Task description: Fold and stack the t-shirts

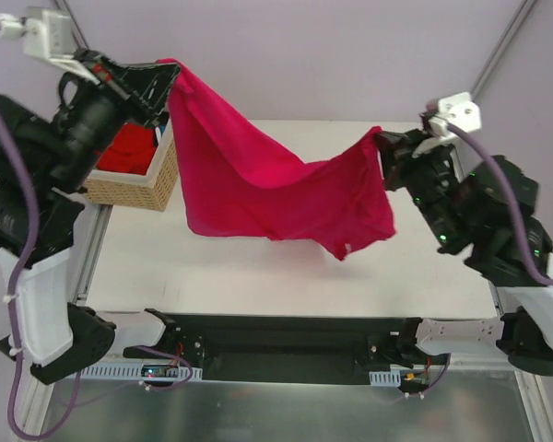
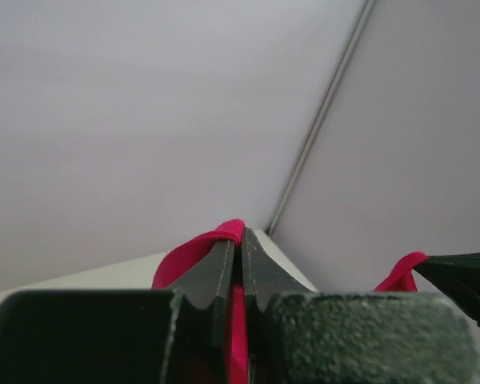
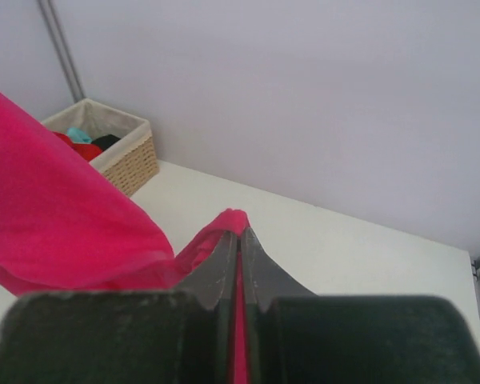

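Looking at the top view, you see the crimson-pink t-shirt (image 1: 258, 184) hanging mid-frame above the table (image 1: 258, 272), with the left gripper (image 1: 169, 85) and right gripper (image 1: 381, 141) each clamped tight on an edge. Only the right wrist view shows you a teal tee (image 3: 78, 134) and a black tee (image 3: 106, 142) beside the red tee (image 3: 84, 150) in the basket (image 3: 136, 164), upper left.

Colours: shirt (image 1: 267, 184) solid crimson-pink, plain. My left pincer (image 2: 240, 244) and right pincer (image 3: 240, 240) black. Basket (image 3: 132, 164) tan woven wicker, pale lining. In it: red tee (image 3: 84, 150), teal tee (image 3: 78, 134), black tee (image 3: 106, 142). Table (image 1: 258, 267) white. Wall (image 3: 304, 96) pale lilac-grey.
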